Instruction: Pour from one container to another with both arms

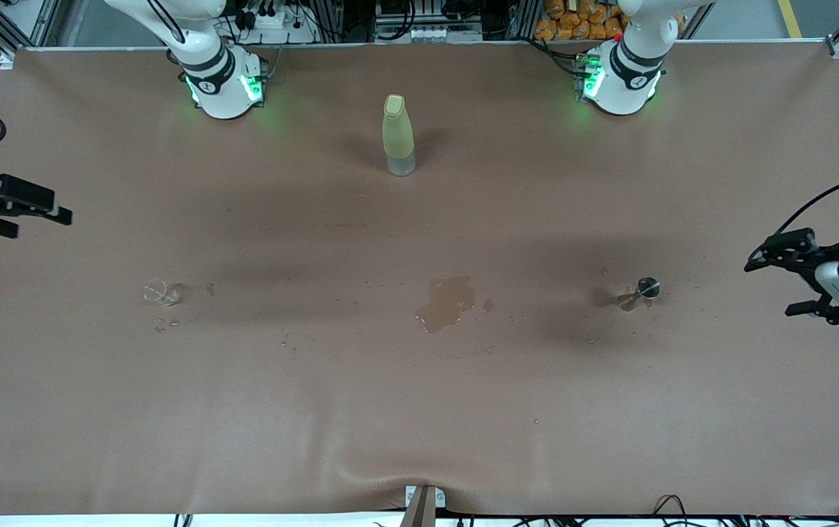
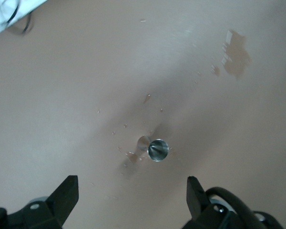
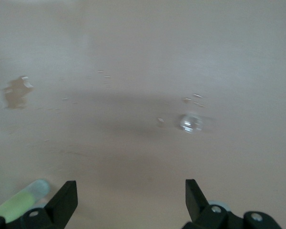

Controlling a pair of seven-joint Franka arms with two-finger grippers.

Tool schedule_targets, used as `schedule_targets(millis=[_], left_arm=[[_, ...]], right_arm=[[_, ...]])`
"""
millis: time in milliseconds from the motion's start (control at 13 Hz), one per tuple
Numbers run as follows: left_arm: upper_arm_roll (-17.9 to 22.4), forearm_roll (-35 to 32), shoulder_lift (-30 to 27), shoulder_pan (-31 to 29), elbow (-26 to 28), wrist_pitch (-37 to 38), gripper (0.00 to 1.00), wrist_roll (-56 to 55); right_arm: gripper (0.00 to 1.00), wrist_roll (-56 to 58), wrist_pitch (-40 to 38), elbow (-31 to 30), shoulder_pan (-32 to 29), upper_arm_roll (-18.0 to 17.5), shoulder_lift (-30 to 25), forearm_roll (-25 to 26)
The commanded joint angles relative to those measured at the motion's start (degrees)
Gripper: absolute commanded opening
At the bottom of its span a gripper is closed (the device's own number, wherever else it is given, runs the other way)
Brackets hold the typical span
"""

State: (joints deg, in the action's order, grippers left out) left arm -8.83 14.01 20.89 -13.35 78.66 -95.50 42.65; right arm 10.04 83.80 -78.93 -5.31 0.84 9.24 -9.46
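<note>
A pale yellow-green bottle stands upright between the two arm bases; it also shows in the right wrist view. A small clear glass stands toward the right arm's end of the table. Toward the left arm's end stands a small shiny metal cup. My right gripper hangs open and empty over the table's end near the glass. Open and empty too, my left gripper hangs over the table's end near the metal cup.
A brown puddle lies on the brown table cover between the glass and the metal cup, with small droplets scattered around it and near both vessels. A metal bracket sits at the table's near edge.
</note>
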Motion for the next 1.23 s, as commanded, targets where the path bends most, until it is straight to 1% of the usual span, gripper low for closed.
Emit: schedule_targets(millis=[0,77,154,231,385,462,538,615,692,1000,1154], left_arm=[[0.0,-2.7,-2.5,1.5,1.5,-1.2,1.00,-17.5],[0.0,-5.3,-2.8,2.7,1.5,-1.8,1.00,-24.4],[0.0,-8.2,-3.0,3.7,1.5,-1.9,1.00,-30.9],[0.0,-9.7,-3.3,3.9,1.5,-1.9,1.00,-36.5],[0.0,-9.9,-4.3,4.1,1.5,-1.9,1.00,-43.3],[-0.3,-10.5,-4.8,4.8,1.5,-1.8,1.00,-44.7],[-0.5,-12.6,-5.0,6.5,1.4,-1.8,1.00,-45.0],[-0.6,-14.1,-5.4,6.6,1.4,-1.8,1.00,-45.1],[-0.6,-14.5,-6.1,6.7,1.5,-1.7,1.00,-45.0],[0.2,-14.3,-9.2,6.0,1.8,-0.7,1.00,-45.0],[0.2,-13.6,-10.3,4.2,1.9,0.0,1.00,-45.3]], right_arm=[[1.00,-4.8,2.6,-2.8,4.2,4.5,-2.4,3.7],[1.00,-7.8,2.5,-3.2,4.2,4.8,-3.3,3.8],[1.00,-8.0,2.9,-3.4,4.2,4.8,-3.8,4.4],[1.00,-8.0,3.1,-3.4,4.3,4.8,-4.2,5.0],[1.00,-7.9,2.4,-4.9,4.0,4.8,-6.3,5.7],[1.00,-6.9,3.0,-6.7,4.2,4.8,-7.4,7.7],[1.00,-6.1,4.7,-9.3,4.3,4.8,-8.4,10.1],[1.00,-6.4,6.6,-12.3,4.2,4.8,-9.8,10.2],[1.00,-6.8,7.2,-13.7,4.2,4.8,-10.6,10.2],[1.00,-7.0,7.1,-13.8,4.3,4.8,-10.6,9.5],[1.00,-9.3,6.5,-13.7,4.3,5.0,-10.6,9.5]])
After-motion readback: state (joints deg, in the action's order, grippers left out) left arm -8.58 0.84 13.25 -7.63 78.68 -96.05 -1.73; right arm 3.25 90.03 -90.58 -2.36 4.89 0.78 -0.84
